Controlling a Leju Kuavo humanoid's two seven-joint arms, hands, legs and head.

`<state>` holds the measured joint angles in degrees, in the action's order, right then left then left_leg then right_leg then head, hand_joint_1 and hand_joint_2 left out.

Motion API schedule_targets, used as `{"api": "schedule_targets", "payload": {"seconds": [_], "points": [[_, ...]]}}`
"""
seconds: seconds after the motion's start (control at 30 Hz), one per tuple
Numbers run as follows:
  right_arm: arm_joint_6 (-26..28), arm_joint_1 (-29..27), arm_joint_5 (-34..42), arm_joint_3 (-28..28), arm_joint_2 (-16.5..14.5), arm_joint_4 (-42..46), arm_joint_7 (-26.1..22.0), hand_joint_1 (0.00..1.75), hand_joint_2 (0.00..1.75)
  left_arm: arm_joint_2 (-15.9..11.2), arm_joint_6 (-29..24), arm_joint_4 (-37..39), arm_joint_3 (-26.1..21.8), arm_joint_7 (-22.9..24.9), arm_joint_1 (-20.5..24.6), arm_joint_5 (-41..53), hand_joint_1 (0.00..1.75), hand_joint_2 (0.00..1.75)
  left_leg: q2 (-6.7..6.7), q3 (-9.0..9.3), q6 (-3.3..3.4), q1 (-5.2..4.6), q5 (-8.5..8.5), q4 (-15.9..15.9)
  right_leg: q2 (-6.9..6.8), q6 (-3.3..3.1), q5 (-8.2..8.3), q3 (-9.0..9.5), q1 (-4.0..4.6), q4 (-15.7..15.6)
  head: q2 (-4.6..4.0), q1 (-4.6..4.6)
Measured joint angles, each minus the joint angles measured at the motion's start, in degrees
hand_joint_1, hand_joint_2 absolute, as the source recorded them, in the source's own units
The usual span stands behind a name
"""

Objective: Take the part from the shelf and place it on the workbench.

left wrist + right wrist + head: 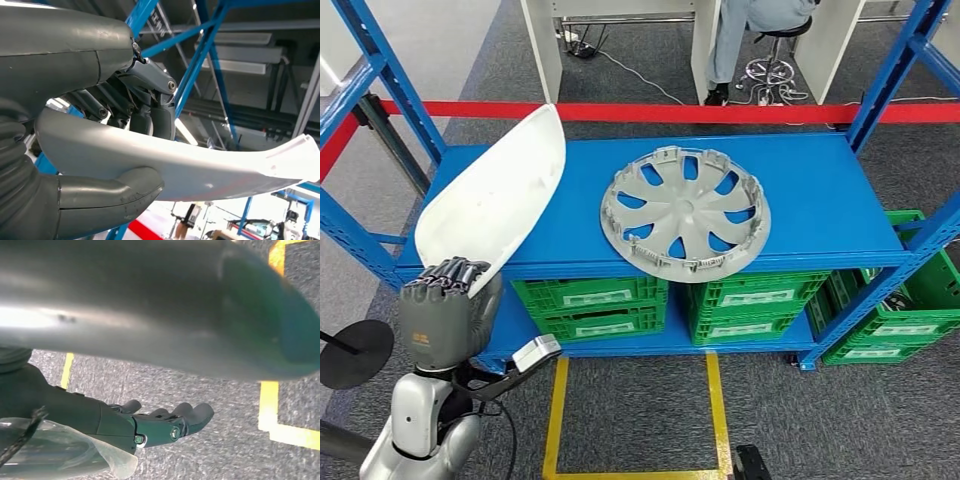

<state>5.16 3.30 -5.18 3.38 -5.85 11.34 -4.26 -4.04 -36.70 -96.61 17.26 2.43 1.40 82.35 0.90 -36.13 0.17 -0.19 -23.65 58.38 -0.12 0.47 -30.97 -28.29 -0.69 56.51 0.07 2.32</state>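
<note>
Left hand point(447, 310) gripping white curved part point(495, 198) by its near lower edge; part lifted and tilted, far end up over left end of blue shelf point(818, 200); in left wrist view thumb point(113, 192) under the part point(196, 167), dark fingers point(158, 112) curled over the other face, clamped tight on it. Grey wheel cover point(686, 211) lying flat mid-shelf, right of the part, apart from it, front rim slightly over shelf edge. Green crates point(595, 305) on lower level under the shelf; more green crates point(912, 305) at right outside the frame. Red tape point(697, 112) strung across behind shelf; person seated on stool point(773, 45) at white desk beyond. Right hand point(166, 422) hanging over grey floor with yellow lines point(270, 405); fingers loosely extended, slightly apart, holding nothing.
</note>
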Motion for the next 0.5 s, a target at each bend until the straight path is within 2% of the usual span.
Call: {"api": "schedule_targets", "payload": {"seconds": [0.03,0.07,0.1,0.13,0.17,0.2,0.23,0.27,0.3,0.37,0.4,0.43,0.47,0.5], "points": [[0.00,-0.05,-0.05,-0.02,-0.03,0.00,0.02,0.00,0.00,-0.14,0.08,0.00,-0.22,0.04,-0.19,-0.09,1.69,1.75,-0.13,-0.46,-0.34,0.09,-1.78,1.19,-0.10,-0.58,0.59,-0.42,-0.07,-0.04,0.00,-0.08],[0.00,-0.05,-0.11,-0.05,-0.09,0.00,0.06,0.00,0.00,-0.31,0.13,0.00,-0.47,0.07,-0.37,-0.19,1.69,1.75,-0.26,-1.12,-0.66,0.19,-4.45,3.41,-0.18,-1.07,1.30,-1.02,-0.14,-0.06,0.00,-0.15],[-0.01,-0.01,-0.20,-0.07,-0.12,0.00,0.16,0.00,0.00,-0.46,0.17,0.00,-0.69,0.09,-0.53,-0.32,1.69,1.75,-0.34,-1.89,-0.94,0.27,-7.60,6.68,-0.18,-1.33,1.96,-1.69,-0.09,-0.01,0.00,-0.28],[-0.02,0.01,-0.29,-0.07,-0.16,0.00,0.26,0.00,0.00,-0.65,0.20,0.00,-0.96,0.10,-0.74,-0.50,1.69,1.75,-0.36,-2.51,-1.13,0.34,-10.07,10.44,-0.18,-1.44,2.62,-2.45,-0.04,0.07,0.00,-0.32],[-0.03,0.03,-0.38,-0.07,-0.22,0.00,0.37,0.00,0.00,-0.84,0.20,0.00,-1.26,0.10,-0.99,-0.70,1.69,1.75,-0.37,-2.75,-1.24,0.39,-11.33,13.53,-0.17,-1.46,3.25,-3.33,0.02,0.19,0.00,-0.33],[-0.06,0.05,-0.44,-0.07,-0.26,0.00,0.46,0.00,0.00,-1.04,0.20,-0.01,-1.57,0.10,-1.25,-0.95,1.69,1.75,-0.38,-2.32,-1.25,0.42,-11.21,15.18,-0.16,-1.44,3.79,-4.23,0.06,0.35,0.00,-0.33],[-0.09,0.08,-0.49,-0.07,-0.31,0.00,0.53,0.00,0.00,-1.27,0.19,-0.04,-1.89,0.10,-1.50,-1.17,1.69,1.75,-0.39,-1.03,-1.18,0.43,-9.94,14.80,-0.15,-1.34,4.27,-5.09,0.09,0.57,0.00,-0.33],[-0.11,0.14,-0.53,-0.08,-0.38,0.01,0.59,0.00,0.00,-1.46,0.18,-0.14,-2.19,0.10,-1.69,-1.42,1.69,1.75,-0.42,1.19,-0.99,0.42,-8.22,12.26,-0.12,-1.20,4.69,-5.86,0.10,0.82,0.00,-0.34],[-0.15,0.21,-0.57,-0.08,-0.48,0.01,0.63,0.00,0.00,-1.68,0.16,-0.30,-2.53,0.10,-1.85,-1.66,1.69,1.75,-0.50,4.00,-0.69,0.40,-7.10,8.38,-0.09,-1.03,5.08,-6.51,0.11,1.05,0.00,-0.34],[-0.19,0.41,-0.68,-0.08,-0.74,0.04,0.70,0.00,0.00,-2.05,0.14,-0.82,-3.26,0.04,-2.18,-2.14,1.69,1.75,-0.69,9.08,-0.09,0.23,-7.11,0.45,0.01,-0.46,5.94,-7.37,0.22,1.32,0.00,-0.29],[-0.20,0.48,-0.74,-0.08,-0.85,0.05,0.75,0.00,0.00,-2.23,0.14,-1.11,-3.66,-0.05,-2.36,-2.39,1.69,1.75,-0.77,10.24,0.18,0.08,-7.62,-1.75,0.02,-0.11,6.47,-7.58,0.20,1.27,0.00,-0.29],[-0.20,0.52,-0.80,-0.08,-0.92,0.07,0.80,0.00,0.00,-2.38,0.18,-1.39,-4.08,-0.16,-2.62,-2.71,1.69,1.75,-0.78,10.56,0.42,-0.09,-7.71,-2.70,0.03,0.28,7.05,-7.70,0.18,1.11,0.00,-0.28],[-0.21,0.52,-0.84,-0.07,-0.97,0.06,0.84,0.00,0.00,-2.50,0.30,-1.64,-4.49,-0.28,-2.89,-3.05,1.69,1.75,-0.74,10.21,0.73,-0.08,-7.25,-2.91,0.02,0.64,7.49,-7.83,0.11,0.93,0.00,-0.29],[-0.22,0.48,-0.87,-0.07,-0.98,0.06,0.85,0.00,0.00,-2.56,0.52,-1.86,-4.89,-0.37,-3.10,-3.38,1.69,1.75,-0.62,9.77,1.12,-0.04,-6.61,-3.11,0.03,0.95,7.21,-8.06,0.04,1.01,0.00,-0.30]]}}
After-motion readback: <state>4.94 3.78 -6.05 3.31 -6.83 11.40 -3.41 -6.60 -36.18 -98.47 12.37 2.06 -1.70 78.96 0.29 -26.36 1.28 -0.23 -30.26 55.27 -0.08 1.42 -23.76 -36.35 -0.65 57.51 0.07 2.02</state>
